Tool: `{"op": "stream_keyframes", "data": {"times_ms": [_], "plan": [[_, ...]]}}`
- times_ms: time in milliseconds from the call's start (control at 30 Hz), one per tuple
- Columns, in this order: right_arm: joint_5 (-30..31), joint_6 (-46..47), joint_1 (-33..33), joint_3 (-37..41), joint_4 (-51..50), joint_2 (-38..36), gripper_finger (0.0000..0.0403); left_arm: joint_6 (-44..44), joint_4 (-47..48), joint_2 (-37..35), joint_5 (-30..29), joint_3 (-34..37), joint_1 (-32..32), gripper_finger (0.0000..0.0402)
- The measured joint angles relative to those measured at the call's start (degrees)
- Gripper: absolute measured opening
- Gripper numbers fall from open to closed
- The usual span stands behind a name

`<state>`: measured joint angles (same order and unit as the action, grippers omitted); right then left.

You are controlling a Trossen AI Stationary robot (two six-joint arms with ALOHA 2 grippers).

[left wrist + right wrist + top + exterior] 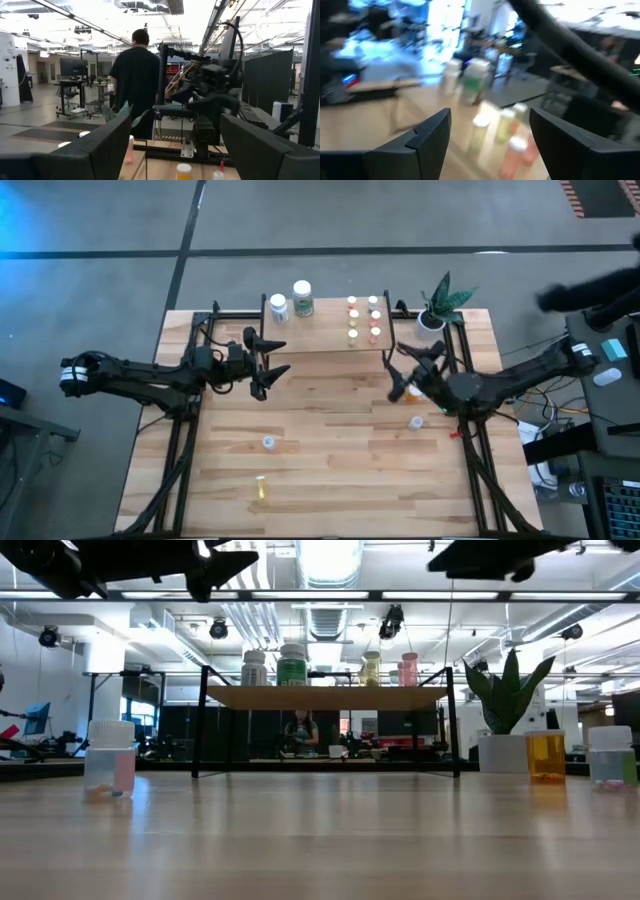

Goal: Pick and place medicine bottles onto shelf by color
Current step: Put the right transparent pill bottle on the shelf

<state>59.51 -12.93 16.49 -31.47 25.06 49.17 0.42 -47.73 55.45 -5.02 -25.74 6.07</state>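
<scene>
On the left, we are seeing the left claw [282, 356] hanging spread wide and empty, just off the shelf's [325, 340] left front corner. Well apart from it, toward the counter's [330, 470] near edge, a clear bottle [268, 442] is standing and a yellow bottle [261, 488] is lying on its side.

On the shelf itself, two larger bottles are standing at the left end — a white one [278, 307] beside a green-labelled one [302, 298] — and a cluster of small white-capped bottles [363, 319], yellowish and orange-pink, is sitting toward the right end.

Further right, the right claw [397, 376] is hovering with fingers apart and nothing between them, just past the shelf's right front corner, the small cluster lying ahead of it. An orange bottle [414, 391] is standing just beside this claw, a clear one [416, 423] a little nearer the front. A potted plant [440, 305] is standing at the counter's far right corner.
</scene>
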Motion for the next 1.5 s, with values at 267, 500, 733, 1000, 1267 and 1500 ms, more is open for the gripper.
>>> {"op": "stream_keyframes", "data": {"times_ms": [267, 500, 733, 1000, 1267, 1500], "plan": [[-12.63, 32.66, 6.9, -10.56, -51.95, -7.24, 0.0255, -0.01, 3.41, -2.96, 0.0, 0.0, 0.0, 0.0288], [-21.34, 52.84, 6.88, -15.73, -79.25, 0.3, 0.025, -1.61, 4.68, -3.03, 0.01, 0.0, -0.02, 0.0288], [-29.49, 74.9, 6.75, -15.56, -94.14, 4.49, 0.0264, -1.65, 6.43, -3.07, 0.02, 0.0, -0.02, 0.0288], [-48.93, 68.68, 6.9, -13.55, -84.28, 5.9, 0.0285, -3.16, 6.89, -3.09, 0.11, 0.07, -0.07, 0.0288], [-50.53, 65.88, 6.88, -10.26, -84.44, 10.04, 0.0271, -4.43, 8.07, -3.12, 0.24, 0.11, -0.07, 0.0288], [-51.82, 65.85, 6.86, -4.94, -77.2, 10.05, 0.0256, -4.53, 8.05, -3.1, 0.31, 0.31, -0.07, 0.0288]]}}
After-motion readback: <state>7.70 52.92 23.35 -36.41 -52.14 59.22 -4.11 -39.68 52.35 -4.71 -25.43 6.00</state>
